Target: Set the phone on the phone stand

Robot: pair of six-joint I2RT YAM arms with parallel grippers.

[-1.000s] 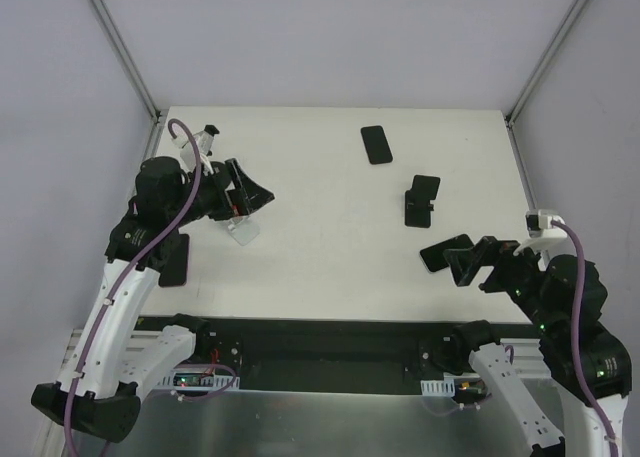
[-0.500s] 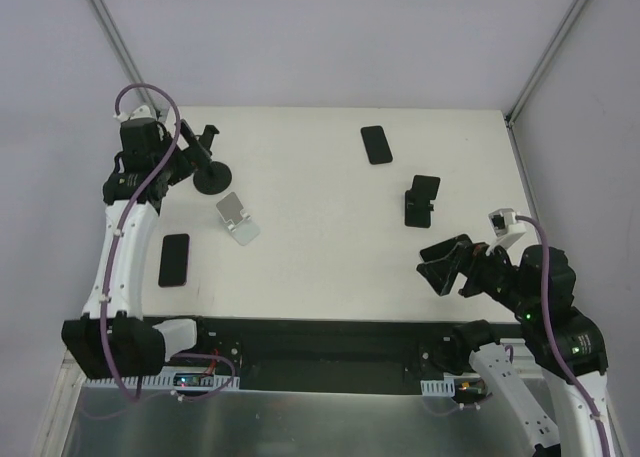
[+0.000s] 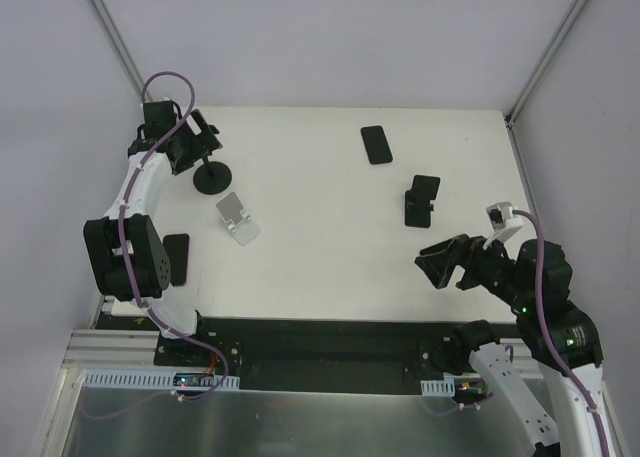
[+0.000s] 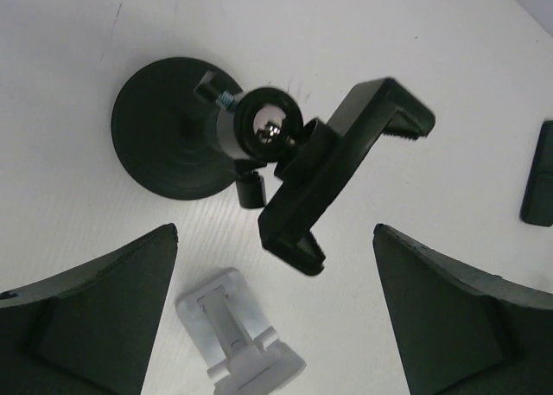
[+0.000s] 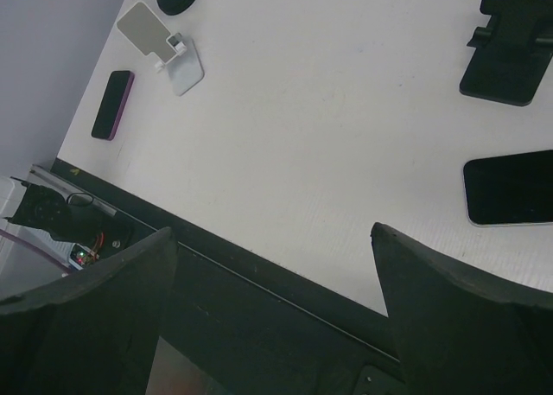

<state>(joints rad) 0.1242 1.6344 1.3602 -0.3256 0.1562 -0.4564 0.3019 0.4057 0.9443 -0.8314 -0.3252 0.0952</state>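
Nothing is placed yet: the black phone stand [image 5: 514, 32] is seen bare, with the nearest phone [image 5: 510, 187] left flat on the table [image 5: 328, 136] nearby. The right gripper [image 5: 272, 232] is held spread and empty above the near edge. The left gripper [image 4: 275, 235] is likewise spread, over a clamp holder [image 4: 337, 175]. Grasping and placing are still to be done.

Open table is left from 7 to 10 o'clock of the phone stand [image 3: 423, 199]. A phone [image 3: 376, 144] is set apart at its 11 o'clock, a second phone [image 5: 510, 187] near its 6 o'clock. A white stand [image 3: 237, 218] is met well off at 9 o'clock.
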